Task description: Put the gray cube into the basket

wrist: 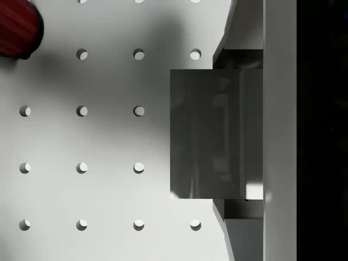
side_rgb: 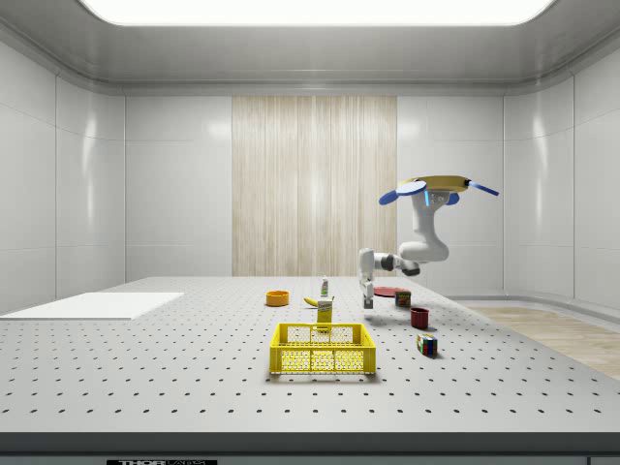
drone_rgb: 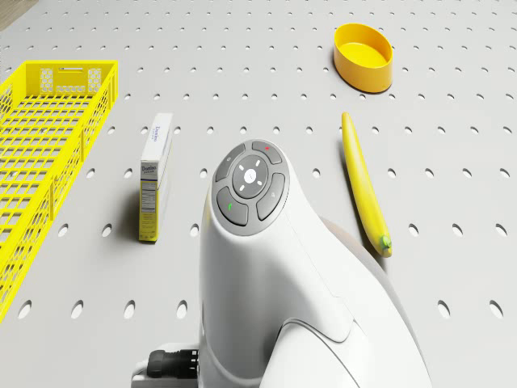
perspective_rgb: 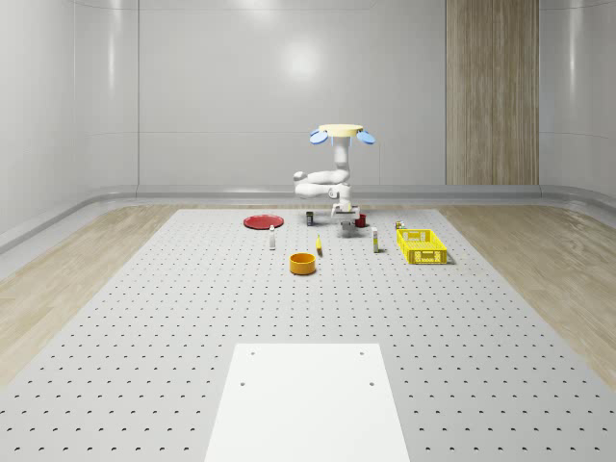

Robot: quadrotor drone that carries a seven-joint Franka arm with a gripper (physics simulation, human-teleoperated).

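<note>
On the perforated bench (perspective_rgb: 144, 318), going from the whole-scene view's left to its right, a red plate (perspective_rgb: 262, 221) lies far back, a small white bottle (perspective_rgb: 272, 240) stands just near of it, and an orange bowl (perspective_rgb: 303, 263) sits nearer the camera. A banana (perspective_rgb: 319, 247) lies right of the bowl, seen as a long yellow shape in the drone view.

The drone (perspective_rgb: 342, 133) hovers above the far middle of the bench, and its white arm (perspective_rgb: 332, 178) bends down to the gripper (perspective_rgb: 346, 223), which sits low over the surface. In the wrist view the gray cube (wrist: 216, 133) lies between the gripper's dark fingers (wrist: 242, 57), which appear to be closed against two opposite faces; it is hard to tell whether the cube rests on the bench or is lifted a little. A red cup (perspective_rgb: 360, 220) stands just right of the gripper.

Further right a small carton (perspective_rgb: 374, 242) stands upright, and the yellow basket (perspective_rgb: 422, 246) sits at the right, well apart from the cube. In the side view a colourful puzzle cube (side_rgb: 426, 344) lies to the right of the basket.
</note>
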